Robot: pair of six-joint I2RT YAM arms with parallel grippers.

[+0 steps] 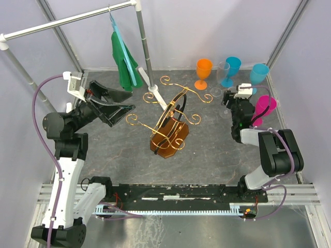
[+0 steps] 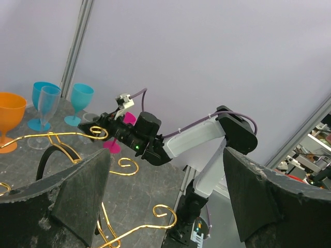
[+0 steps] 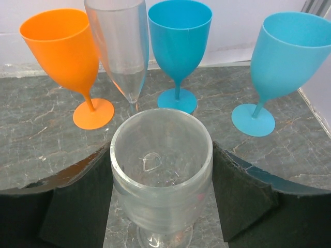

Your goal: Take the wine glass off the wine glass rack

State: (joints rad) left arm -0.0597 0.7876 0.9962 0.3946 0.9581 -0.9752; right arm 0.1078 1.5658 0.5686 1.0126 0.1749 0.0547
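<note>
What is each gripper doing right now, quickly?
Left gripper: open, holding nothing.
Right gripper: opening around the clear glass.

Both arms are showing the same build: the left arm (image 1: 64, 173) and the right arm (image 1: 274, 152) are mixing glossy white shells with chunky, rounded black joint housings, and a purple cable (image 1: 35, 103) is trailing along each. A small white camera mount (image 1: 76, 82) is sitting at each wrist, and a tiny green light (image 2: 135, 149) is glowing on the right arm's black forearm. The left gripper (image 1: 128, 101) and the right gripper (image 3: 161, 170) are carrying broad, wedge-shaped black fingers (image 2: 77, 199) whose matte faces are looking scuffed and dusty grey.
</note>
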